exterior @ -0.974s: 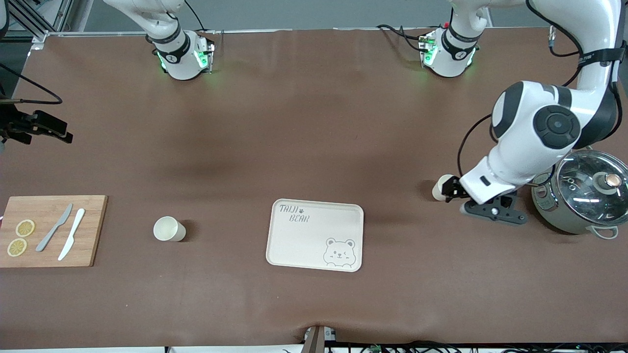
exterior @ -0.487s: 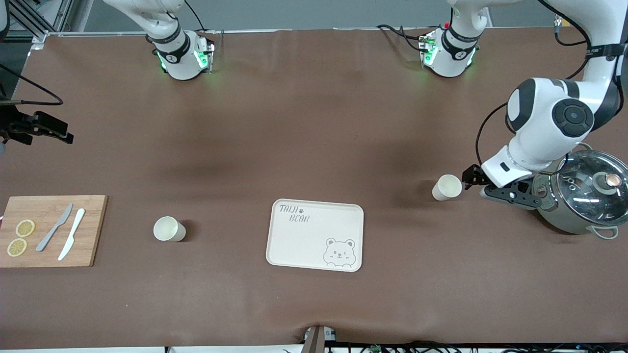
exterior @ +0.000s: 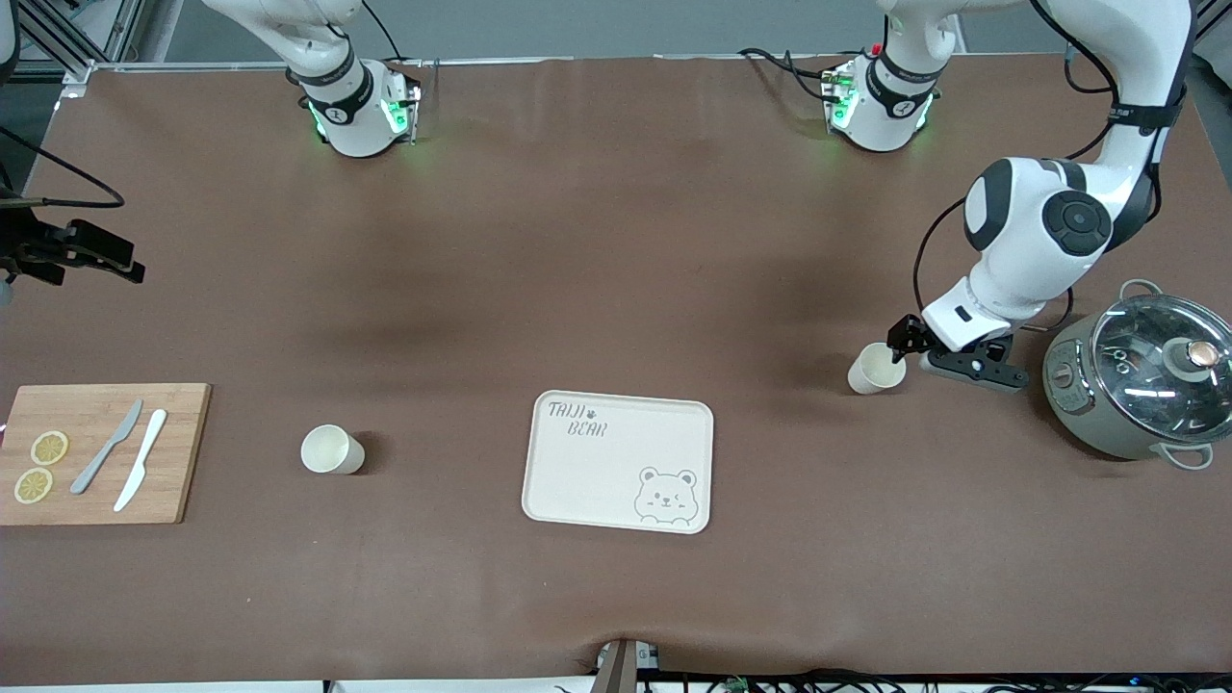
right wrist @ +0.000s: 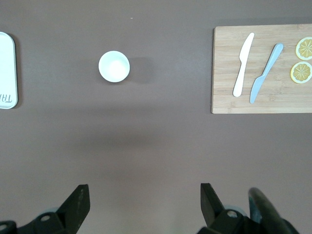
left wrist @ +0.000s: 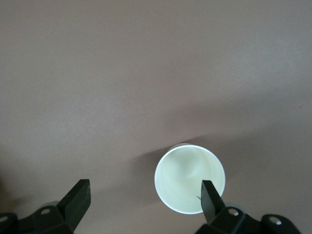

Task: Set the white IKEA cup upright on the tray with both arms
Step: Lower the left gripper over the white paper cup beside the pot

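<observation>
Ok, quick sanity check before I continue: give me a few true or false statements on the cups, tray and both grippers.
1. The cream rectangular bear tray carries a cup. False: it carries nothing.
2. The left gripper is open beside the upright white cup near the grey lidded pot. True.
3. The second white cup lies tipped over. False: it stands upright.
4. The right gripper holds a knife. False: its fingers are open and empty.
5. Two knives lie on the wooden cutting board. True.
</observation>
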`<control>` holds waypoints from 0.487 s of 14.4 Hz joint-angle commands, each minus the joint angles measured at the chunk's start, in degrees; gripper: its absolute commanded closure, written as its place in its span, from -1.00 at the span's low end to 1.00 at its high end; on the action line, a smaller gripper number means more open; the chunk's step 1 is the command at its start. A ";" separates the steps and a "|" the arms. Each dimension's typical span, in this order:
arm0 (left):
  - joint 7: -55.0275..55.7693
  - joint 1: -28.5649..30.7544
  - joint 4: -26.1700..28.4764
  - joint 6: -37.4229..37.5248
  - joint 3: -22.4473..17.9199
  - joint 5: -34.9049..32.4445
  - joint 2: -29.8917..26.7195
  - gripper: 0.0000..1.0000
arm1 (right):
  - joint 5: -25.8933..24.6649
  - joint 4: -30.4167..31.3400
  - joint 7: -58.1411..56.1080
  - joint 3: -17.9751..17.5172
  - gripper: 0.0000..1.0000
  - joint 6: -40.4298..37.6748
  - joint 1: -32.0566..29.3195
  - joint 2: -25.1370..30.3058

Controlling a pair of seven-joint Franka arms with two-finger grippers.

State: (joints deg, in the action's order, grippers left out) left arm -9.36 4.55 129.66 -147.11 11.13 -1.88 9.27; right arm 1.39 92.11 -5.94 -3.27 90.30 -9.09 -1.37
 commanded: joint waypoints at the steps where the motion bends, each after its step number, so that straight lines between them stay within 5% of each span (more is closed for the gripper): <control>1: -2.06 0.81 1.38 -3.00 0.47 1.35 0.48 -1.00 | -0.07 -0.35 0.67 -0.07 -1.00 -0.21 0.03 -0.30; 7: -2.32 1.34 1.91 -7.48 0.47 1.35 4.00 -1.00 | -0.07 -0.35 0.67 -0.07 -1.00 -0.21 0.03 -0.39</control>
State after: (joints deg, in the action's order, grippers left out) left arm -9.84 5.04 130.89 -152.29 11.11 -1.88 12.46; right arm 1.39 92.11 -5.94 -3.27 90.30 -9.09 -1.68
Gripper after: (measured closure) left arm 0.000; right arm 0.000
